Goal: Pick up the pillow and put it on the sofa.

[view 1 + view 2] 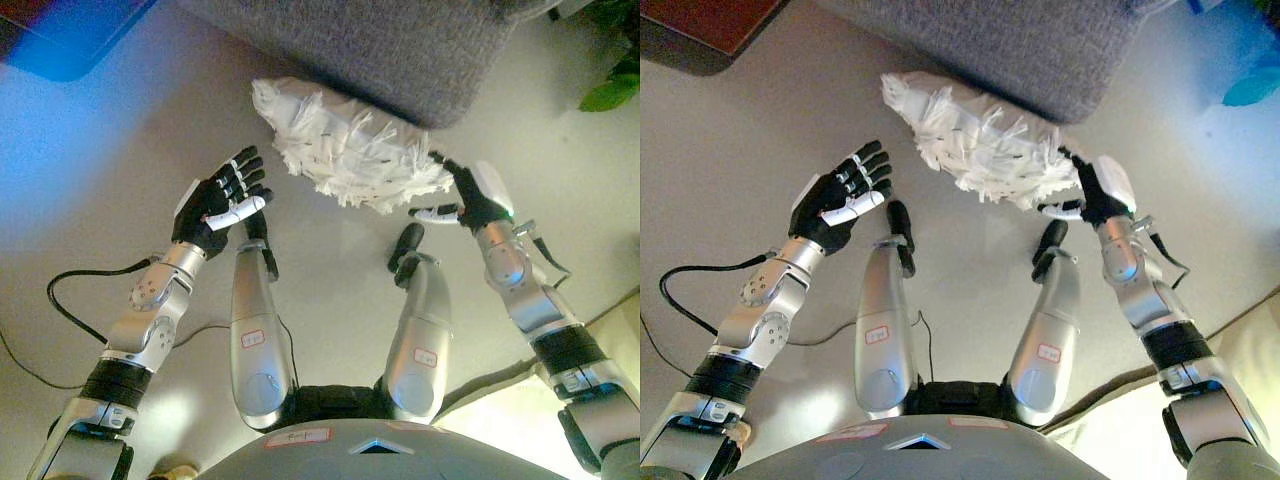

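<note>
Left eye view shows the grey sofa (400, 50) at the far side, its near edge over the floor (90, 170); the white fringed pillow (345, 145) lies on the floor against it. Right hand (470, 197), fingers spread wide, touches the pillow's right end; left hand (220, 205) hovers wide open, apart to the left

Both arms outstretched, left hand (222, 205) palm-up with fingers spread, right hand (470, 197) likewise uncurled.
</note>
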Controlling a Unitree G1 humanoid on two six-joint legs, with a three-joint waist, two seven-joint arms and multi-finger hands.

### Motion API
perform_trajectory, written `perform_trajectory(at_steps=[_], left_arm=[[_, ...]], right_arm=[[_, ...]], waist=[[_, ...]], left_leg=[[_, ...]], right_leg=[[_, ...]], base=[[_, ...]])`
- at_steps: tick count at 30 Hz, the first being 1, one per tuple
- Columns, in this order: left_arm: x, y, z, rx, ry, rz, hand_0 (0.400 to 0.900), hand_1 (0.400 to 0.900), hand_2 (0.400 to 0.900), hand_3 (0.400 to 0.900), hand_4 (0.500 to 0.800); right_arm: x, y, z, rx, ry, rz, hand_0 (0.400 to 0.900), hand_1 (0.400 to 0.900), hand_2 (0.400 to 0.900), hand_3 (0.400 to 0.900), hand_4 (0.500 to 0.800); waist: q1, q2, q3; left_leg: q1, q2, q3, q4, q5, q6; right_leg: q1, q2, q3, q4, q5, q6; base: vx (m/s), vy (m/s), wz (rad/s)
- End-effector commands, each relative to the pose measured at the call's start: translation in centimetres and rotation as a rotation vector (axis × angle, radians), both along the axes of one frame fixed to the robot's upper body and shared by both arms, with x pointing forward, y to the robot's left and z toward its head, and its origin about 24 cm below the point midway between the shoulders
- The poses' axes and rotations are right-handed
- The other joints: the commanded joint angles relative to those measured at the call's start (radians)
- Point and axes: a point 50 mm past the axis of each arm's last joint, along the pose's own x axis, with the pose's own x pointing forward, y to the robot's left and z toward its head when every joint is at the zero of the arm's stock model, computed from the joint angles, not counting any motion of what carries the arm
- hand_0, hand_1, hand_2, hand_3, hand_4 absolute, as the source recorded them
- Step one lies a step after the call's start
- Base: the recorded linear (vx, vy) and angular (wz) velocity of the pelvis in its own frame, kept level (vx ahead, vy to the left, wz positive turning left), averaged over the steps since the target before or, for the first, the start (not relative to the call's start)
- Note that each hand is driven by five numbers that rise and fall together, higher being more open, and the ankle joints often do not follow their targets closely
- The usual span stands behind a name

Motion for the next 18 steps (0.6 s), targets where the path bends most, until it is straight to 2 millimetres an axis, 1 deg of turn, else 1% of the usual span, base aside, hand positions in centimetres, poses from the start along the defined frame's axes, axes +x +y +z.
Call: perform_trajectory(at_steps=[1,5,9,11,12,15,18], left_arm=[[0.2,-2.0,3.4,-0.065,-0.199,-0.06,0.9,0.9,0.9,0.9,0.8],[0.5,-2.3,4.1,-0.067,-0.225,-0.074,0.9,0.9,0.9,0.9,0.8],[0.5,-2.6,4.2,-0.066,-0.232,-0.092,0.9,0.9,0.9,0.9,0.8],[0.4,-2.6,4.1,-0.065,-0.231,-0.098,0.9,0.9,0.9,0.9,0.8],[0.3,-2.6,4.0,-0.064,-0.226,-0.101,0.9,0.9,0.9,0.9,0.8],[0.3,-2.6,4.1,-0.066,-0.227,-0.11,0.9,0.9,0.9,0.9,0.8],[0.4,-2.7,4.2,-0.064,-0.234,-0.124,0.9,0.9,0.9,0.9,0.8]], right_arm=[[1.1,0.0,4.6,-0.037,-0.225,0.0,0.9,0.9,0.9,0.9,0.8],[1.7,0.2,6.5,-0.042,-0.321,-0.017,0.9,0.9,0.9,0.9,0.8],[1.8,0.3,7.7,-0.032,-0.419,-0.059,0.9,0.9,0.9,0.9,0.8],[1.8,0.3,7.7,-0.029,-0.417,-0.059,0.9,0.9,0.9,0.9,0.8],[1.7,0.4,7.5,-0.026,-0.408,-0.056,0.9,0.9,0.9,0.9,0.8],[1.9,0.3,7.2,-0.022,-0.375,-0.049,0.9,0.9,0.9,0.9,0.8],[2.5,0.3,7.1,0.003,-0.337,-0.058,0.9,0.9,0.9,0.9,0.8]], waist=[[0.008,0.023,-0.018],[0.009,0.032,-0.017],[0.012,0.038,-0.016],[0.012,0.04,-0.016],[0.014,0.042,-0.016],[0.016,0.044,-0.015],[0.021,0.046,-0.01]], left_leg=[[-0.015,0.054,-0.009,0.08,-0.1,0.02],[-0.098,0.052,-0.021,0.163,-0.123,0.025],[-0.148,0.047,-0.027,0.228,-0.148,0.032],[-0.169,0.045,-0.032,0.256,-0.155,0.033],[-0.166,0.049,-0.035,0.28,-0.191,0.027],[-0.186,0.049,-0.038,0.295,-0.191,0.026],[-0.199,0.047,-0.042,0.309,-0.195,0.026]], right_leg=[[-0.09,-0.038,0.03,0.02,0.055,0.022],[-0.17,-0.048,0.044,0.106,0.034,0.014],[-0.223,-0.049,0.051,0.182,0.006,0.006],[-0.242,-0.049,0.056,0.202,0.002,0.005],[-0.241,-0.053,0.06,0.229,-0.029,0.015],[-0.263,-0.059,0.066,0.24,-0.026,0.014],[-0.279,-0.063,0.066,0.252,-0.025,0.013]], base=[[-0.06,0.004,0.11],[-0.05,0.015,0.08],[-0.01,0.015,0.09],[0.05,0.004,0.06],[0.09,0.007,0.03],[0.03,0.016,0.05],[0.0,0.014,0.06]])
